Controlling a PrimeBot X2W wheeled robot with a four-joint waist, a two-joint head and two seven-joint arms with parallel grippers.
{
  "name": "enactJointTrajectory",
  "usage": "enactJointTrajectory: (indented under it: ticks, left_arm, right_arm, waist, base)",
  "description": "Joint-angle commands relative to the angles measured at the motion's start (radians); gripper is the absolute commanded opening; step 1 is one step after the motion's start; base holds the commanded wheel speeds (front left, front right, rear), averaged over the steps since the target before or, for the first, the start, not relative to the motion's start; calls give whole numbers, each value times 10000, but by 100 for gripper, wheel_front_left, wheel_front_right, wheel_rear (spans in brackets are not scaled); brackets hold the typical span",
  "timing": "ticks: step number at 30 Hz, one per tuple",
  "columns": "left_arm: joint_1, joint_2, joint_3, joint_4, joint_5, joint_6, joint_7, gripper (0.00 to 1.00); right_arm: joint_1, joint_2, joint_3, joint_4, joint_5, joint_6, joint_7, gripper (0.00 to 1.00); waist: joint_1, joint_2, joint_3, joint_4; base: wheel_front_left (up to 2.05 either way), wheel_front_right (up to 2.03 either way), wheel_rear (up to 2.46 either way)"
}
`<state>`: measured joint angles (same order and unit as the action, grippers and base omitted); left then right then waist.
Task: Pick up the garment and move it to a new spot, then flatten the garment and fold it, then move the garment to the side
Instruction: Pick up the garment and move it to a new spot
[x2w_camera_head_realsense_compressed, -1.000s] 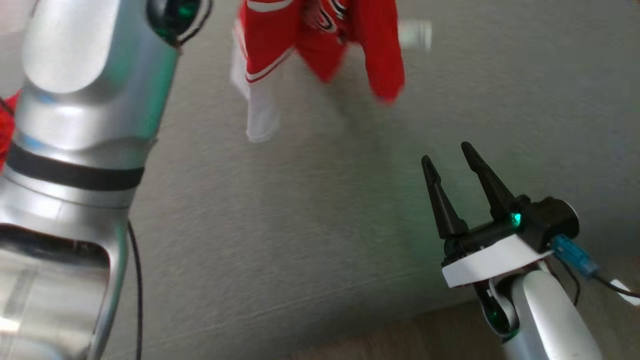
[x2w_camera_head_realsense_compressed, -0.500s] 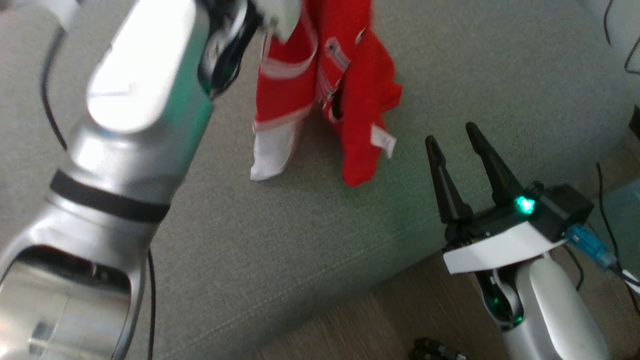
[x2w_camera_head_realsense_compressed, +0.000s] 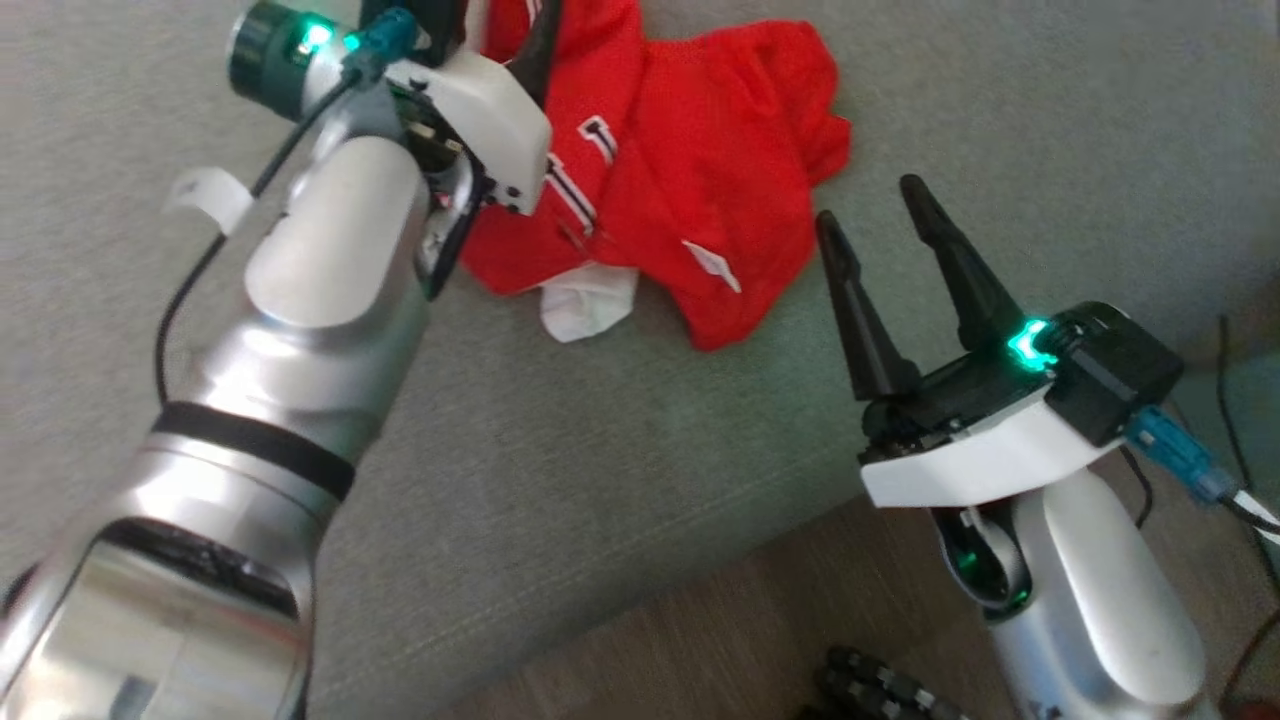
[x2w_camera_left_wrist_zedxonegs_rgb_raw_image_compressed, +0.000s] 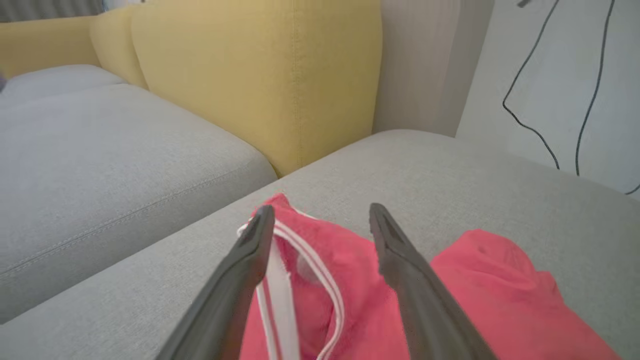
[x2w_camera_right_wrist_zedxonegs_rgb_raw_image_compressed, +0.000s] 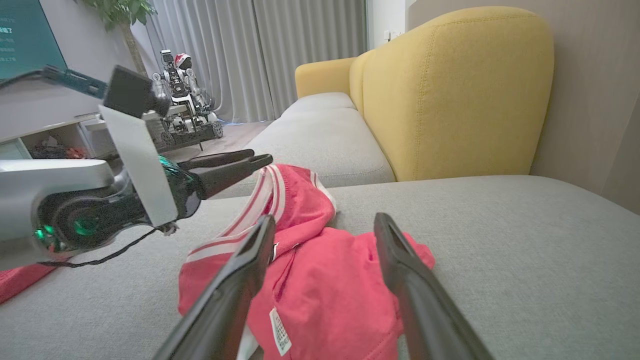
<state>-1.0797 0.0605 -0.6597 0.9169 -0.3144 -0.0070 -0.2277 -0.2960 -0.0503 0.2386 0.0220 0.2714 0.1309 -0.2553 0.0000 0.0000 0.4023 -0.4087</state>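
On the grey sofa seat (x2w_camera_head_realsense_compressed: 600, 480), upper middle of the head view, the red garment (x2w_camera_head_realsense_compressed: 700, 190) sits in a crumpled heap. That looks like the new spot reached, so I'd call the first step as good as done. The left gripper (x2w_camera_left_wrist_zedxonegs_rgb_raw_image_compressed: 321, 210) hangs right over the heap with its jaws spread wide. Nothing is pinched, though a white-striped hem (x2w_camera_left_wrist_zedxonegs_rgb_raw_image_compressed: 280, 300) stands up between the fingers, close against one of them. The right gripper (x2w_camera_head_realsense_compressed: 870, 203), at the right of the head view just beside the garment's edge, is parted too and carries nothing.

Next up, by my reading, is the flattening. Both grippers will need to find separate edges or corners and draw them apart, and that is tricky here because the cloth is bunched over itself and the true corners are buried.

The fabric looks soft, thin and floppy, red with white stripe trim. A white piece (x2w_camera_head_realsense_compressed: 588, 305) pokes out at the heap's lower edge, and a small white label (x2w_camera_right_wrist_zedxonegs_rgb_raw_image_compressed: 280, 337) shows too. The seat is a tight woven grey with a stitched seam, and a plump yellow cushion back (x2w_camera_left_wrist_zedxonegs_rgb_raw_image_compressed: 280, 75) rises behind
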Motion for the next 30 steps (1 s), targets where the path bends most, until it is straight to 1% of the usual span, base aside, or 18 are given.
enactJointTrajectory:
  ticks: [1,3,5,8,11,12,13,15,16,21,24,27,30]
  left_arm:
    - [-144,45,337,-410,-123,135,-240,100]
    - [212,4,447,-748,-208,285,-317,100]
    - [770,13,710,-1684,-171,564,-332,100]
    - [2176,275,1152,-3270,102,995,-336,100]
    - [3973,626,1724,-4964,460,1496,-338,100]
    - [3973,626,1724,-4964,460,1496,-338,100]
    - [4623,702,1982,-5533,546,1694,-338,100]
    - [5873,815,2358,-6567,807,1941,-338,100]
    - [7034,819,2708,-7295,1024,2160,-339,100]
    - [9416,587,3523,-8529,1556,2626,-339,100]
    - [10430,388,3844,-9288,1767,2699,-340,100]
    - [11155,244,4085,-9849,1941,2608,-340,100]
    - [11761,156,4279,-10277,2160,2525,-340,100]
  right_arm:
    - [104,1,5,-216,-107,-2,-65,100]
    - [236,1,-200,-117,-177,-2,-65,100]
    - [388,1,-407,3,-248,-2,-65,100]
    - [627,1,-713,246,-223,-2,-65,100]
    - [858,1,-818,476,-361,-2,-65,100]
    - [858,1,-818,476,-361,-2,-65,100]
    - [939,1,-849,556,-434,-2,-65,100]
    - [1124,1,-1002,731,-599,-2,-65,100]
    - [1344,1,-1165,889,-724,-2,-65,100]
    - [1981,1,-1352,1080,-1007,-2,-65,100]
    - [2280,1,-1648,1026,-1162,-2,-65,100]
    - [2582,1,-2147,857,-1346,-2,-65,100]
    - [2894,1,-2460,690,-1477,-2,-65,100]
  waist:
    - [0,0,-402,529]
    - [0,0,-668,931]
    - [0,0,-929,1356]
    - [0,0,-1360,2005]
    - [0,0,-1839,2557]
    - [0,0,-1839,2557]
    - [0,0,-1994,2713]
    - [0,0,-2339,3042]
    - [0,0,-2719,3328]
    - [0,0,-3520,3863]
    - [0,0,-3766,4106]
    - [0,0,-3939,4252]
    - [0,0,-4104,4253]
  base:
    - [0,0,0]
    - [0,0,0]
    - [0,0,0]
    - [0,0,0]
    - [0,0,0]
    - [0,0,0]
    - [0,0,0]
    - [0,0,0]
    - [0,0,0]
    - [0,0,0]
    - [0,0,0]
    - [0,0,0]
    - [0,0,0]
